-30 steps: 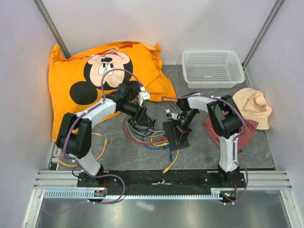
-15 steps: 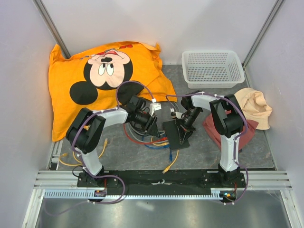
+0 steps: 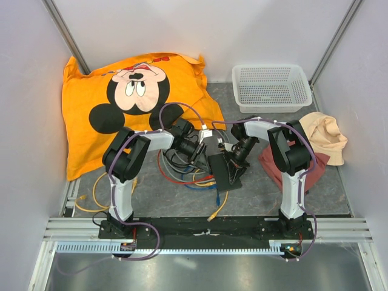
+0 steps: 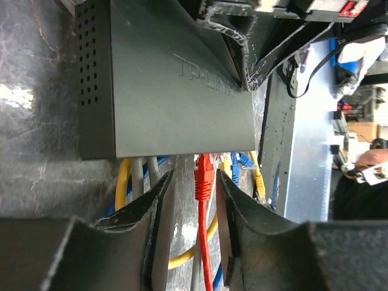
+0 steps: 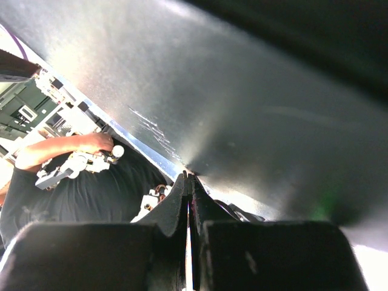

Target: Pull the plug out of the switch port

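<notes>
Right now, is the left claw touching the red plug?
Apart. The left wrist view shows the left gripper with its fingers flanking the red plug, a gap visible on each side.

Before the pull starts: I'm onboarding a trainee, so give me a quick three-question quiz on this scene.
1. True or false: the red plug is already out of the switch.
2. Between the fingers of the left gripper sits: A the red plug; B the switch; C nothing.
3. Fill in: the right gripper is ____.
Key: 1 false; 2 A; 3 shut.
</notes>
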Controlling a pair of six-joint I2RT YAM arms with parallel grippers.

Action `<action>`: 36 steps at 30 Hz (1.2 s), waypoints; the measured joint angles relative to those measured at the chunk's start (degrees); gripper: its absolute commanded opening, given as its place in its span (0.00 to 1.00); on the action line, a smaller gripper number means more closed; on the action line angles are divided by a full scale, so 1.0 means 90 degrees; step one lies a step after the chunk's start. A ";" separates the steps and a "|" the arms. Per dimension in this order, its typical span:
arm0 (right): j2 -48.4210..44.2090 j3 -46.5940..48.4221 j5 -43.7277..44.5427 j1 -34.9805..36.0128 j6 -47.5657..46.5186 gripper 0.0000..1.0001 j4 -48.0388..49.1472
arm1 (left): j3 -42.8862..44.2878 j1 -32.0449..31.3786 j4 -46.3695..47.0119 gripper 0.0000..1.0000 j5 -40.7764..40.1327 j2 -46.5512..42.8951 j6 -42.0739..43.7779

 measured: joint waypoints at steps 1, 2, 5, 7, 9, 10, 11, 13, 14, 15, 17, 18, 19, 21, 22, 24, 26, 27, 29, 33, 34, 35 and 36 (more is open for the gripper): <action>0.0000 0.0000 0.0000 0.0002 -0.0002 0.00 0.0000 | 0.0066 -0.0015 -0.0092 0.38 0.0039 0.0063 0.0022; 0.0000 0.0000 0.0002 0.0012 -0.0007 0.00 0.0000 | 0.0109 -0.0024 -0.0155 0.38 0.0080 0.0109 0.0051; 0.0005 0.0000 0.0015 0.0046 -0.0044 0.00 -0.0022 | 0.0165 -0.0080 -0.0367 0.40 0.0126 0.0153 0.0165; 0.0012 0.0000 0.0027 0.0066 -0.0068 0.00 -0.0032 | 0.0189 -0.0131 -0.0500 0.43 0.0126 0.0153 0.0253; 0.0012 0.0002 0.0034 0.0078 -0.0073 0.00 -0.0041 | 0.0197 -0.0168 -0.0595 0.43 0.0124 0.0153 0.0328; 0.0019 0.0005 0.0034 0.0080 -0.0075 0.00 -0.0049 | 0.0197 -0.0180 -0.0644 0.43 0.0124 0.0153 0.0355; 0.0019 0.0005 0.0036 0.0080 -0.0083 0.00 -0.0053 | 0.0197 -0.0194 -0.0656 0.43 0.0124 0.0153 0.0359; 0.0032 0.0010 0.0034 0.0083 -0.0102 0.00 -0.0068 | 0.0199 -0.0211 -0.0668 0.45 0.0083 0.0153 0.0357; 0.0039 0.0017 0.0036 0.0087 -0.0117 0.00 -0.0078 | 0.0199 -0.0219 -0.0668 0.45 0.0041 0.0153 0.0347; 0.0046 0.0029 0.0041 0.0097 -0.0121 0.00 -0.0092 | 0.0199 -0.0231 -0.0656 0.46 -0.0034 0.0153 0.0313; 0.0070 0.0063 0.0056 0.0117 -0.0148 0.00 -0.0129 | 0.0194 -0.0253 -0.0593 0.46 -0.0155 0.0153 0.0172; 0.0073 0.0068 0.0061 0.0119 -0.0165 0.00 -0.0141 | 0.0187 -0.0265 -0.0556 0.46 -0.0211 0.0148 0.0119; 0.0083 0.0078 0.0063 0.0121 -0.0175 0.00 -0.0151 | 0.0175 -0.0272 -0.0503 0.46 -0.0243 0.0143 0.0036; 0.0095 0.0090 0.0061 0.0121 -0.0211 0.00 -0.0172 | 0.0172 -0.0277 -0.0435 0.45 -0.0257 0.0141 -0.0078; 0.0097 0.0090 0.0061 0.0121 -0.0219 0.00 -0.0172 | 0.0175 -0.0277 -0.0410 0.45 -0.0257 0.0141 -0.0129; 0.0104 0.0095 0.0061 0.0124 -0.0238 0.00 -0.0180 | 0.0182 -0.0277 -0.0372 0.45 -0.0253 0.0143 -0.0211; 0.0114 0.0109 0.0061 0.0131 -0.0253 0.00 -0.0194 | 0.0228 -0.0277 -0.0284 0.44 -0.0228 0.0187 -0.0318; 0.0129 0.0121 0.0066 0.0134 -0.0267 0.00 -0.0211 | 0.0262 -0.0277 -0.0226 0.43 -0.0219 0.0233 -0.0357; 0.0151 0.0143 0.0068 0.0138 -0.0291 0.00 -0.0240 | 0.0282 -0.0274 -0.0141 0.43 -0.0168 0.0299 -0.0423; 0.0180 0.0180 0.0083 0.0153 -0.0318 0.00 -0.0279 | 0.0282 -0.0255 -0.0083 0.43 -0.0022 0.0359 -0.0495; 0.0185 0.0185 0.0085 0.0155 -0.0328 0.00 -0.0284 | 0.0282 -0.0253 -0.0080 0.43 0.0002 0.0367 -0.0500; 0.0194 0.0197 0.0090 0.0160 -0.0335 0.00 -0.0296 | 0.0282 -0.0250 -0.0068 0.42 0.0024 0.0376 -0.0503; 0.0206 0.0209 0.0095 0.0163 -0.0340 0.00 -0.0311 | 0.0282 -0.0245 -0.0061 0.41 0.0056 0.0386 -0.0503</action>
